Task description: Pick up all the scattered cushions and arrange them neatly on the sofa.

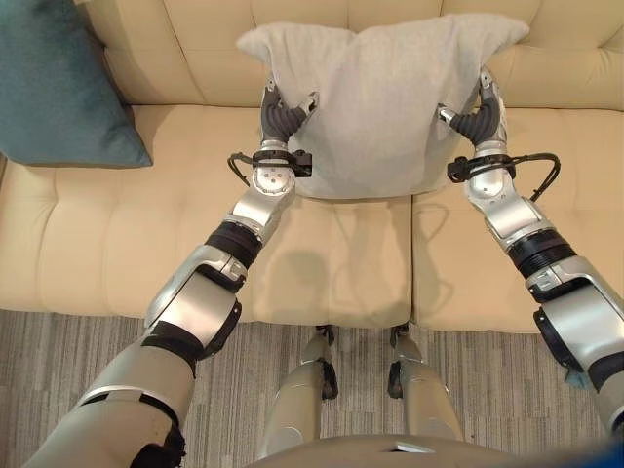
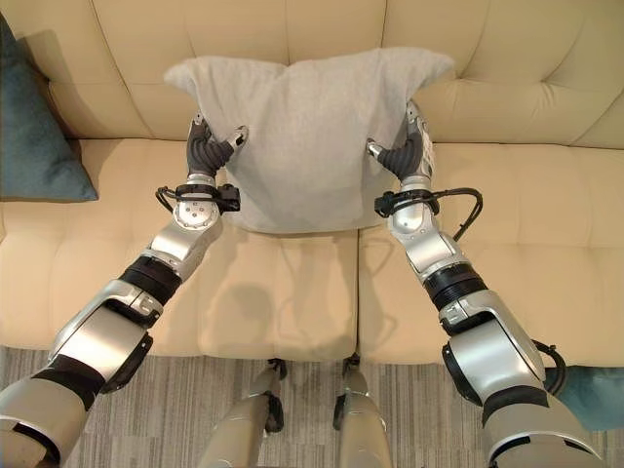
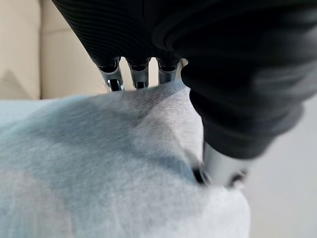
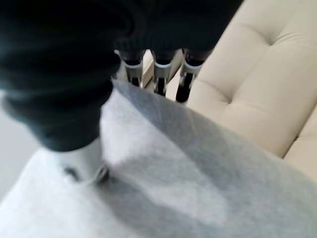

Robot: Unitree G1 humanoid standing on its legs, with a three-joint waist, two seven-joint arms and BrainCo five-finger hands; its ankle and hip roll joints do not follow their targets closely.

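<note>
At the sofa's [image 1: 88, 244] left end we see a teal cushion [image 1: 54, 83] leaning against the backrest. Our left hand [image 1: 280, 115] is opening at the left edge of the grey cushion [image 1: 375, 102], fingers curled behind the fabric and thumb pressed into its front. The cushion stands upright at the middle of the sofa, its top corners against the backrest and its bottom edge at the seat. Our right hand [image 1: 481, 112] is opening at the cushion's right edge the same way.

From the left wrist, we see the fingers [image 3: 140, 79] going over the cloth's edge and the thumb denting the fabric. The right wrist shows its fingers [image 4: 161, 79] hooked over the edge, with the sofa's tufted cream back just behind.
</note>
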